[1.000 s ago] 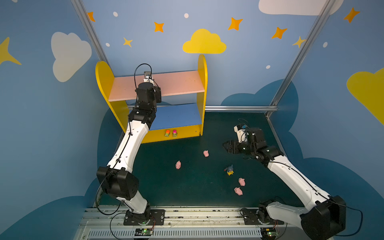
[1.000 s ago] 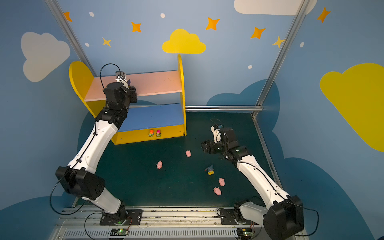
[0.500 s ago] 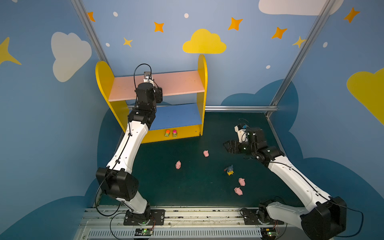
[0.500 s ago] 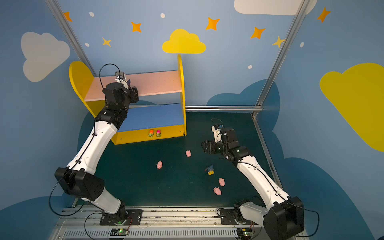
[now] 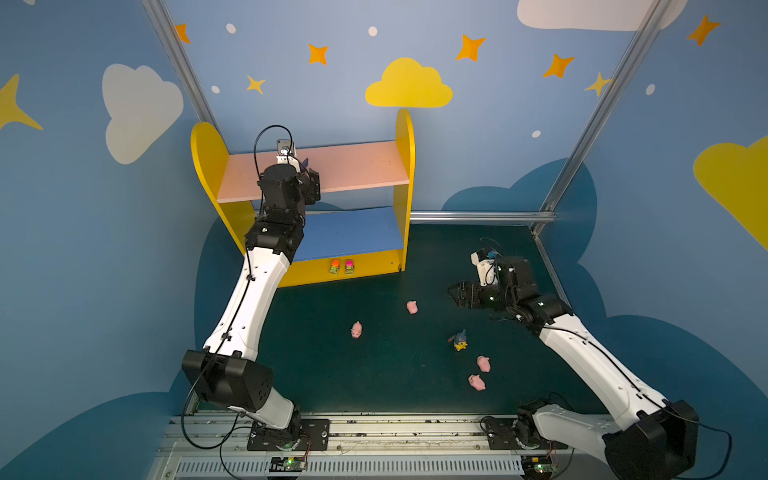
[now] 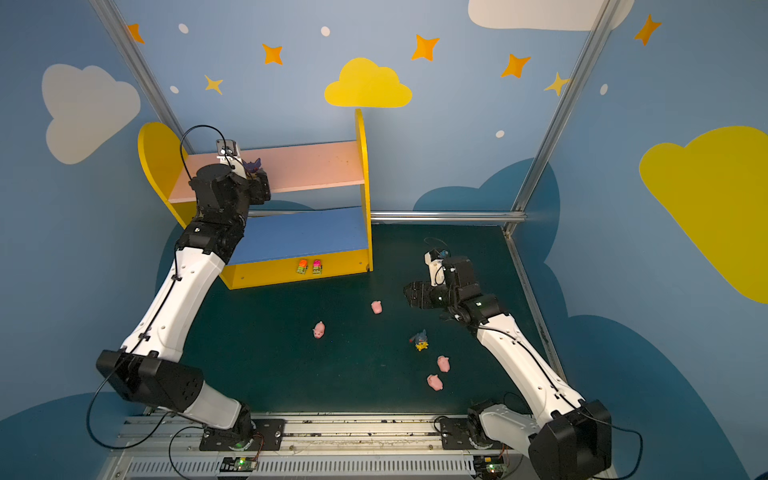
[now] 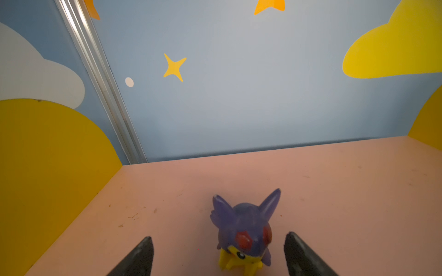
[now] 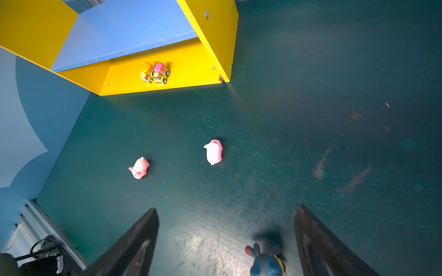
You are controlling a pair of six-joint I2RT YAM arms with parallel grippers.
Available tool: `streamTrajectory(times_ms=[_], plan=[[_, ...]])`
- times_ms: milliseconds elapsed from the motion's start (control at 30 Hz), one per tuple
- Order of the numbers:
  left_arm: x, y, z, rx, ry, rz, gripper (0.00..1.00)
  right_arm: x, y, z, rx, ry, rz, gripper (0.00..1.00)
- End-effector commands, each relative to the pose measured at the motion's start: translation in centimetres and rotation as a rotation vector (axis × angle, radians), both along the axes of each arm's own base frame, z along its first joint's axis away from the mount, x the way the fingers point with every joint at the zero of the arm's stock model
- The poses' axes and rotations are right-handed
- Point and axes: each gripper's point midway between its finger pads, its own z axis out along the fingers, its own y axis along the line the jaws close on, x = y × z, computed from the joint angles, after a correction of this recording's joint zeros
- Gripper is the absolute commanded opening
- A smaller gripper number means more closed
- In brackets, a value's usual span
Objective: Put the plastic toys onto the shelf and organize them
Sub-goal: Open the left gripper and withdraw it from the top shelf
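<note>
Since the left end effector (image 7: 218,237) stands apart around the upright figurine (image 7: 244,229) on the pink shelf board (image 7: 334,181), we advise withdrawing straight back without clipping it.

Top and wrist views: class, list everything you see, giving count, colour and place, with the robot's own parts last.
mat: one, dark green, under everything.
shelf: one, yellow sides and base, pink upper board, blue lower board, at the mat's back left.
cars: two, yellow-green, topped orange and pink, side by side on the shelf's yellow base.
pigs: four, pink, scattered on the mat.
purple-hooded figurine: one, yellow, upright on the pink board.
blue-hooded figurine: one, yellow, on the mat near two pigs.
left fingers: two, black, open either side of the purple-hooded figurine, apart from it.
right fingers: two, black, open above the mat.
</note>
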Motion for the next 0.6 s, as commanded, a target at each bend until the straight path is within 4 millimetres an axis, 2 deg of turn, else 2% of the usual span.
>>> streamTrajectory(times_ms=[0,400,567], plan=[[-1.6,0.3,2.0,-0.010,-0.041,0.000,0.85,-0.3,-0.2,2.6,0.027,-0.043,-0.001,0.87],[-8.3,2.0,8.2,-0.080,-0.156,0.044,0.88,-2.2,-0.4,5.5,0.055,-0.089,0.020,0.87],[-12.4,3.0,9.8,-0.185,-0.172,0.076,0.88,-3.9,-0.8,7.1,0.054,-0.117,0.023,0.87]])
